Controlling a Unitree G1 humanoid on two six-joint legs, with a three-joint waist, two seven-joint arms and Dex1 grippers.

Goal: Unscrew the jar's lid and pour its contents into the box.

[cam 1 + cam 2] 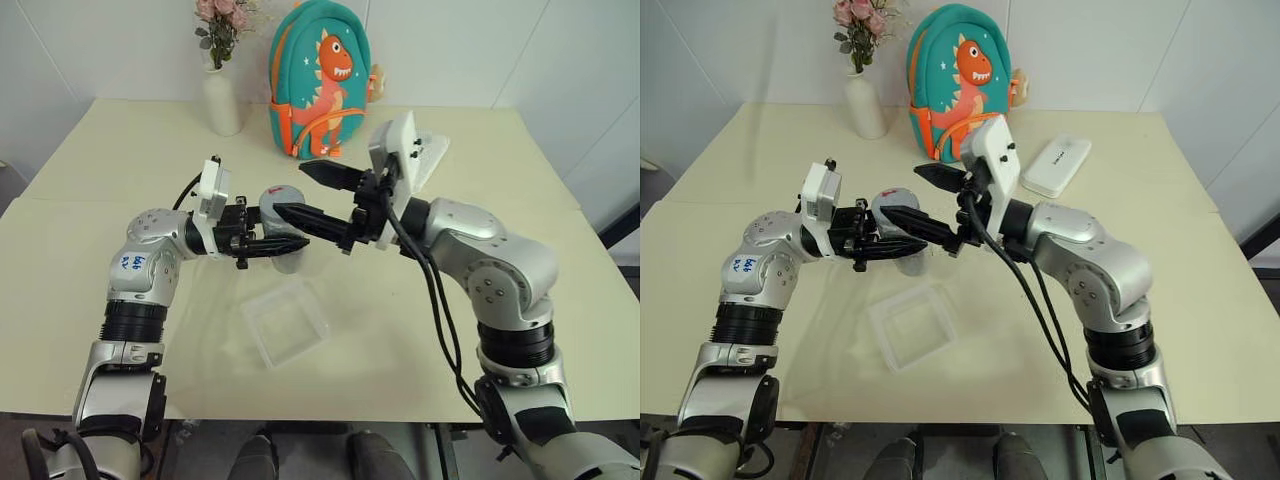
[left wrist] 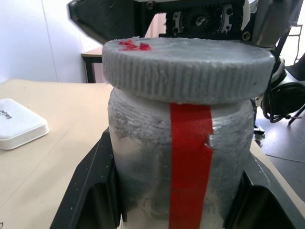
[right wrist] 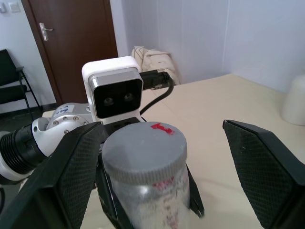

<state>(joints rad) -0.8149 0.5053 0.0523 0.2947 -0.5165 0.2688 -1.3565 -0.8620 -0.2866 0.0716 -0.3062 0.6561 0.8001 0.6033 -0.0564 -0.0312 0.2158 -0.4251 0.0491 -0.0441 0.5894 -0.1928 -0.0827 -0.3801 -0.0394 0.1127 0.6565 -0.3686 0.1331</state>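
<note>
**Jar gripped, lid on, box bare**

While the left gripper is clamped on the jar, holding it upright above the table, the right gripper sits with its two fingers spread wide, one to either side of the lid and touching neither side of it. In the right wrist view the black fingers stand well apart with the grey cap between them. The left wrist view has the jar's body squeezed between that arm's own fingers, a red strip of label running down the clear wall.

Lid: screwed on, level, its ribbed edge overhanging the jar's shoulder; a small red mark sits on its top.

Jar: the wall looks frosted and cloudy; the contents cannot be made out through it.

Box: lies flat on the table just in front of and below the held jar, on the robot's side of it, a little turned against the table edge. Nothing can be seen inside it; the table shows through its floor.

Farther back stand a white vase holding pink flowers and a teal dinosaur backpack. A white case lies near the backpack, toward the robot's right, closed and flat.
</note>
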